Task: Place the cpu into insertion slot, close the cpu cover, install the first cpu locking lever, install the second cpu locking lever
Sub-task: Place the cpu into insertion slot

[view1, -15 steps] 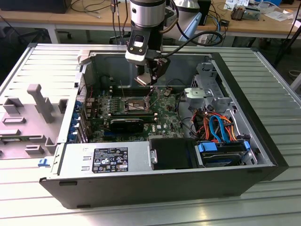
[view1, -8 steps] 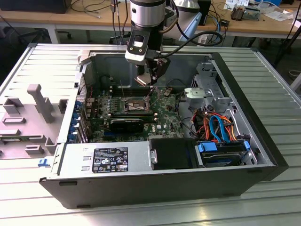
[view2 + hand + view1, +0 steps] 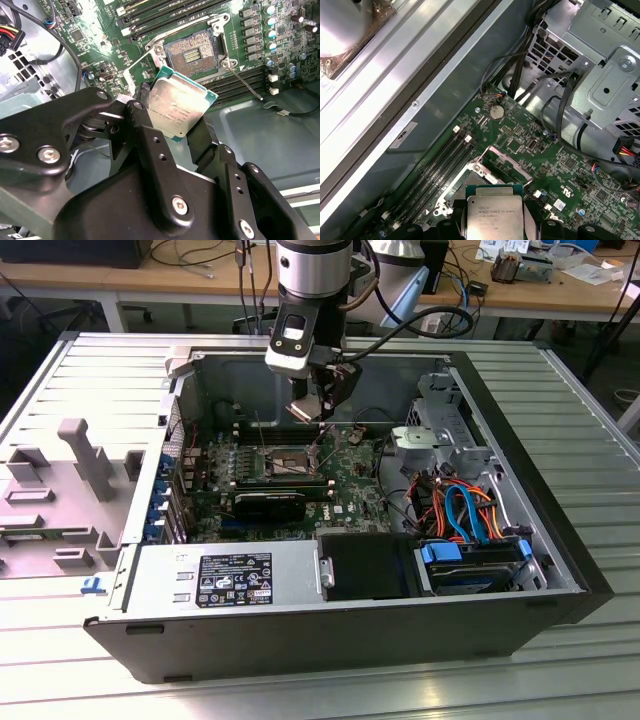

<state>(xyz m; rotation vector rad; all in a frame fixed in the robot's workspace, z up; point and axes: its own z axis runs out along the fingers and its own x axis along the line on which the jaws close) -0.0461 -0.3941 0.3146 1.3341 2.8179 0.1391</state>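
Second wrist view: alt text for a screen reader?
The gripper holds the cpu between its black fingers, above the green motherboard. Beyond it, the insertion slot sits empty, its cpu cover open.

Silver cpu (image 3: 177,107) tilted above open insertion slot (image 3: 192,50)

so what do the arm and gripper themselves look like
The arm is a silver-grey cylinder with a black band, a white box at the wrist and black cables looping off it. The gripper is matt black, with jointed link fingers dotted with silver screws.
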